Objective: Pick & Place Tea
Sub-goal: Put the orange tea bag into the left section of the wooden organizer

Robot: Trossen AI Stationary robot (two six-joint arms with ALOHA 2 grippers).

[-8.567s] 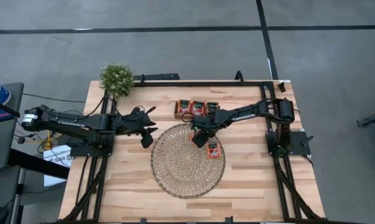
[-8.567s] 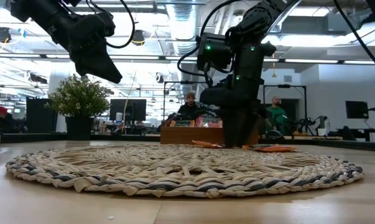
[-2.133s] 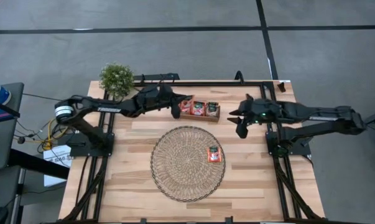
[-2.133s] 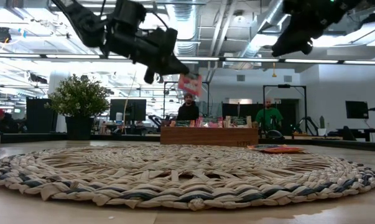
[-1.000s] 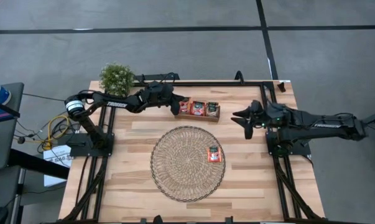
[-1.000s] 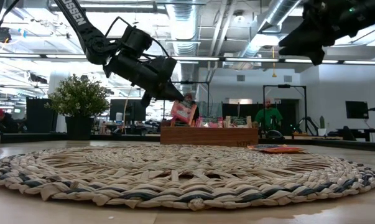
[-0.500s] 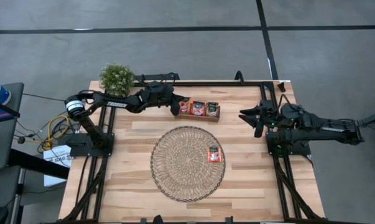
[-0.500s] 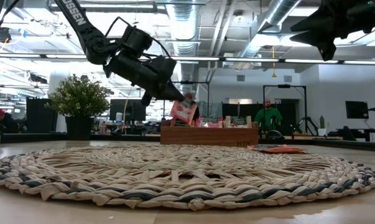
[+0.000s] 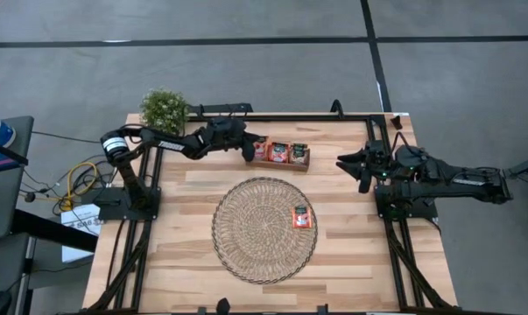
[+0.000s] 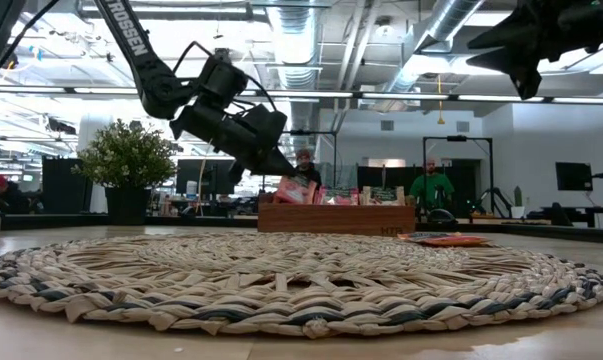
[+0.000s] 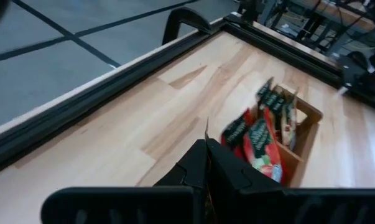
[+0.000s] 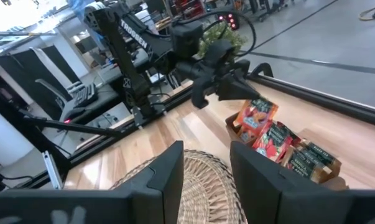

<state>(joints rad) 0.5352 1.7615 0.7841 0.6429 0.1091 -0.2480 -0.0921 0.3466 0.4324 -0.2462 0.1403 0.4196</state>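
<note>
My left gripper (image 9: pixel 249 150) reaches from the table's left to the left end of the small wooden tray (image 9: pixel 304 164) at the far middle. It is shut on a red-orange tea sachet (image 10: pixel 299 190). More sachets stand on edge in the tray (image 11: pixel 302 127). One red-orange sachet (image 9: pixel 300 216) lies flat on the right part of the round woven mat (image 9: pixel 246 236). My right gripper (image 9: pixel 353 171) hangs open and empty, high above the table's right side, in front of its base. My left gripper pinches the sachet by its upper edge (image 11: pixel 206 129) between the two shut fingers. The fingers (image 10: pixel 279 160) slant down from the table's left. The sachet hangs below the fingertips, tilted, its lower part (image 12: pixel 257 124) at the tray's left end.
A small potted plant (image 9: pixel 164 109) stands at the far left corner. Black frame rails (image 9: pixel 272 116) run along the table's far edge and both sides. People and desks show in the room beyond the table.
My left gripper has sunk a little toward the tray, and the sachet has come lower at the tray's left end. My right gripper has drawn back toward the table's right edge and risen, still open.
</note>
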